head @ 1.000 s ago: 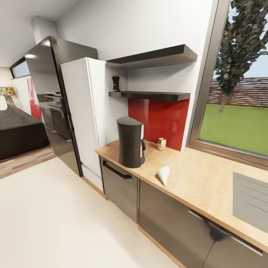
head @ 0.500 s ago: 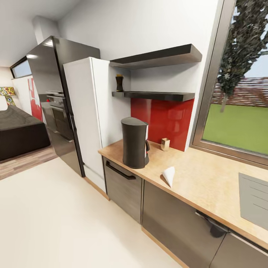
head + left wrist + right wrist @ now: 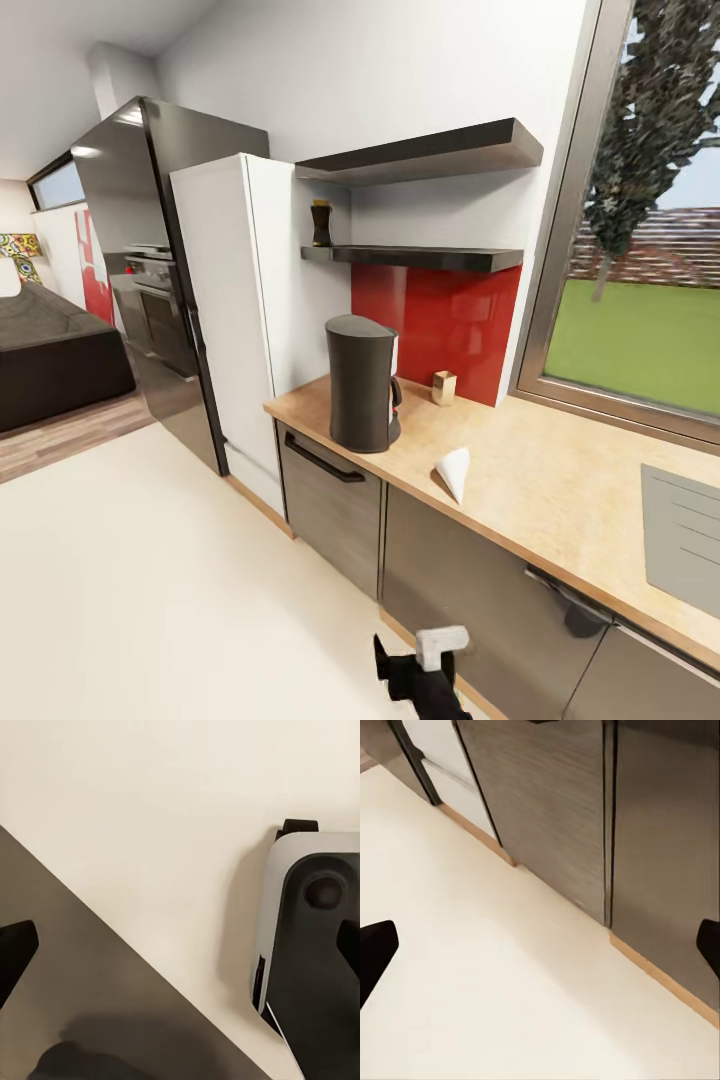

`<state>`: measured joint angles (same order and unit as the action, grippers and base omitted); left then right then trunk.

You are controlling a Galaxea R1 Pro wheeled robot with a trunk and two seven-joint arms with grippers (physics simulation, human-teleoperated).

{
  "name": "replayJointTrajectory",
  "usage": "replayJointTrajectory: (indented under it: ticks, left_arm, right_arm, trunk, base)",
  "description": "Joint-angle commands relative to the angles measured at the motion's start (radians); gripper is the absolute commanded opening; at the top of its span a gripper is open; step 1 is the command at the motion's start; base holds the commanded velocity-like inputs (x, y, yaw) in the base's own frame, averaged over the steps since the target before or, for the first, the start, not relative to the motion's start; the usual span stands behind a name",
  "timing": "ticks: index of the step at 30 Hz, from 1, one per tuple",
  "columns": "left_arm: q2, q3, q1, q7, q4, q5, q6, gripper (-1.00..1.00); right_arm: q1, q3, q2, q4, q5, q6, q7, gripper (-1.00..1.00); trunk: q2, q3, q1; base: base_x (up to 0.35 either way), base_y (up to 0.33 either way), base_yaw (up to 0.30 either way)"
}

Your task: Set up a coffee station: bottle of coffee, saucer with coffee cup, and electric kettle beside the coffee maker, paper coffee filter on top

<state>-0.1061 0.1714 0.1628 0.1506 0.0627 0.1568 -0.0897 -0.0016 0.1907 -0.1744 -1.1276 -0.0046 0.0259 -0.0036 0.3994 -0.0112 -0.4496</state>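
Right gripper [image 3: 425, 665] is riding low, fingers spread wide and empty; bottle of coffee [image 3: 321, 223] is standing upright far above-left, probably the right arm's reach.

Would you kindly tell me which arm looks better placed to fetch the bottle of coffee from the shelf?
Right, probably. The open right gripper faces the grey cabinet fronts; the left gripper points down at the floor. The bottle of coffee stands high up.
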Motion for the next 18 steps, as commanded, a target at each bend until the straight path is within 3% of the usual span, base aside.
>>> replayJointTrajectory:
  ticks: [1, 5, 7, 8, 13, 18]
  left_arm:
    - [0.000, 0.008, 0.000, 0.001, 0.002, 0.010, -0.005, 1.00]
    - [0.001, 0.008, 0.000, 0.001, 0.002, 0.011, -0.005, 1.00]
    - [0.002, 0.008, 0.000, 0.001, 0.002, 0.013, -0.005, 1.00]
    - [0.002, 0.008, 0.000, 0.001, 0.002, 0.013, -0.005, 1.00]
    - [0.003, 0.007, -0.002, 0.001, 0.001, 0.013, -0.005, 1.00]
    - [0.002, 0.008, -0.002, 0.001, -0.001, 0.013, -0.008, 1.00]
  right_arm:
    - [0.000, 0.007, 0.000, -0.058, -0.001, 0.048, -0.001, 1.00]
    - [-0.007, 0.018, 0.000, -0.253, -0.001, 0.178, -0.001, 1.00]
    - [-0.051, 0.020, 0.000, -0.338, -0.002, 0.238, -0.002, 1.00]
    - [-0.066, 0.020, 0.000, -0.346, -0.002, 0.249, -0.002, 1.00]
    - [-0.267, 0.017, 0.000, -0.366, 0.000, 0.366, -0.003, 1.00]
    - [-0.401, 0.008, 0.000, -0.365, 0.002, 0.393, -0.045, 1.00]
  trunk:
    - [0.001, 0.000, 0.000]
    - [0.001, 0.000, 0.000]
    - [0.001, 0.000, 0.000]
    - [0.001, 0.000, 0.000]
    - [0.001, 0.000, 0.000]
    - [0.001, 0.000, 0.000]
  base:
    - [0.000, 0.000, 0.000]
    - [0.000, 0.000, 0.000]
    - [0.000, 0.000, 0.000]
    - [0.000, 0.000, 0.000]
    - [0.000, 0.000, 0.000]
    - [0.000, 0.000, 0.000]
